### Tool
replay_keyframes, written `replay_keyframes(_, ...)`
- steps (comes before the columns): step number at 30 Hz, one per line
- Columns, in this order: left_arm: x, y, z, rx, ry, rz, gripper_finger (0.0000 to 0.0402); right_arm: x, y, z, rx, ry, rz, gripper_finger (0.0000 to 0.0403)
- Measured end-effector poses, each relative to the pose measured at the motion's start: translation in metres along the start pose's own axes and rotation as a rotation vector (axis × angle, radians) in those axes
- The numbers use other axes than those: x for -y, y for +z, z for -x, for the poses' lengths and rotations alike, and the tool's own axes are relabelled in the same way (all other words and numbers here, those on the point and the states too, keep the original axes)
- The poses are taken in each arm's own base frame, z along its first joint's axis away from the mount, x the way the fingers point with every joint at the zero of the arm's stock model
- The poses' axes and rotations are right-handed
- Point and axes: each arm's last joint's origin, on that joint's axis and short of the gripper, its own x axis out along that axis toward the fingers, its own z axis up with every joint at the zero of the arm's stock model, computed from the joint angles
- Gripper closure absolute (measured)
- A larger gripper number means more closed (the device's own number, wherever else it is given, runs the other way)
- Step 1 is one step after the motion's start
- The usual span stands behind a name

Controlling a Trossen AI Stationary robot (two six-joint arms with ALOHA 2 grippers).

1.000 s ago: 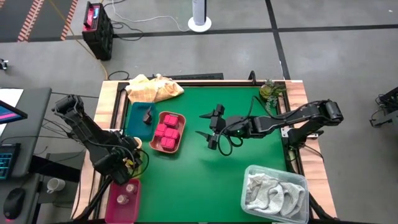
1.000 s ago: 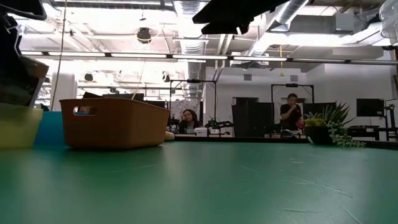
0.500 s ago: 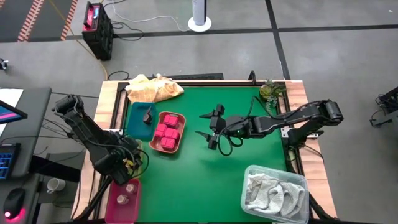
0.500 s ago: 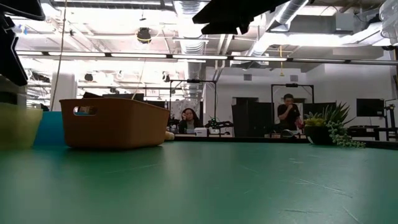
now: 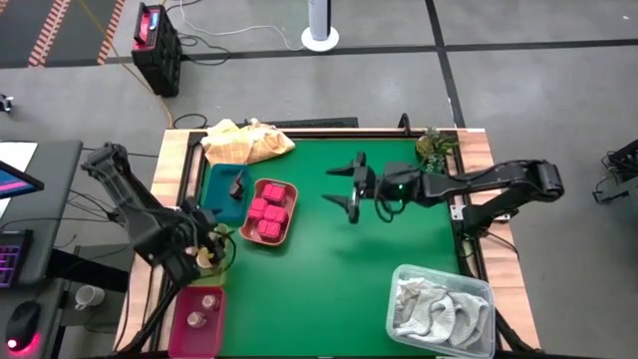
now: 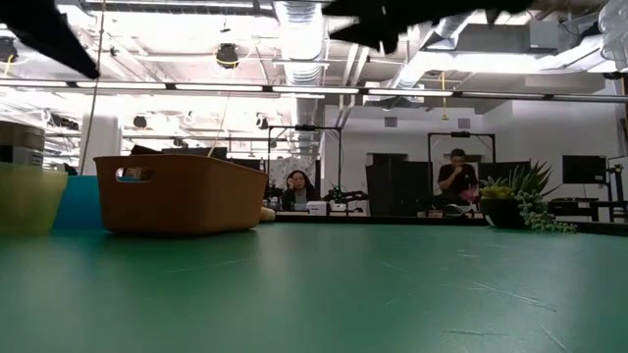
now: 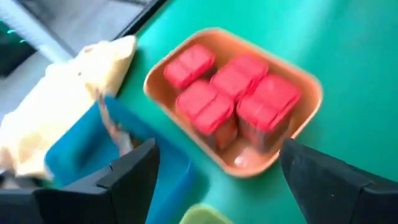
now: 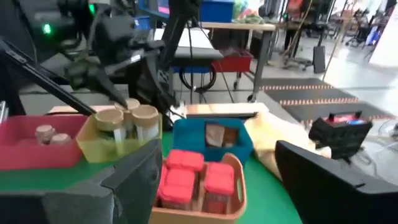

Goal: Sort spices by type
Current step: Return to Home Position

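Note:
Pink cube-like packets (image 5: 269, 211) fill the salmon tray (image 7: 305, 87). Tan cups (image 8: 127, 118) stand in the lime tray (image 8: 102, 149) at the table's left edge. Small jars (image 8: 45, 132) stand in the magenta tray (image 5: 197, 319). A dark wedge (image 5: 237, 184) lies in the blue tray (image 5: 221, 194). My left gripper (image 7: 221, 149) is open and empty, above the lime tray and looking toward the salmon tray; it also shows in the high view (image 5: 206, 239). My right gripper (image 5: 354, 187) is open and empty above the middle of the table.
A yellow cloth (image 5: 247, 140) lies at the far left corner. A clear bin with a white-grey cloth (image 5: 444, 309) stands at the near right. A small plant (image 5: 431, 145) is at the far right. People sit in the room behind (image 6: 456, 176).
My left gripper has risen from the lime tray, where the tan cups now show. My right gripper has gone toward the table's far and right edges and has risen a little, staying open.

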Motion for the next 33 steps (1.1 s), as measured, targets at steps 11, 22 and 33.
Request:
replay_keyframes(11, -0.059, -0.004, -0.020, 0.283, -0.202, 0.224, 0.0084, 0.051, -0.047, 0.016, 0.111, 0.029, -0.109, 0.0068)
replay_keyframes(22, -0.073, -0.036, -0.052, 0.499, -0.332, 0.306, 0.0090, 0.079, -0.045, 0.022, 0.183, 0.015, -0.139, 0.0068)
replay_keyframes(33, -0.062, -0.054, -0.077, 0.713, -0.500, 0.242, 0.0130, 0.082, -0.040, 0.023, 0.235, 0.032, -0.072, 0.0068)
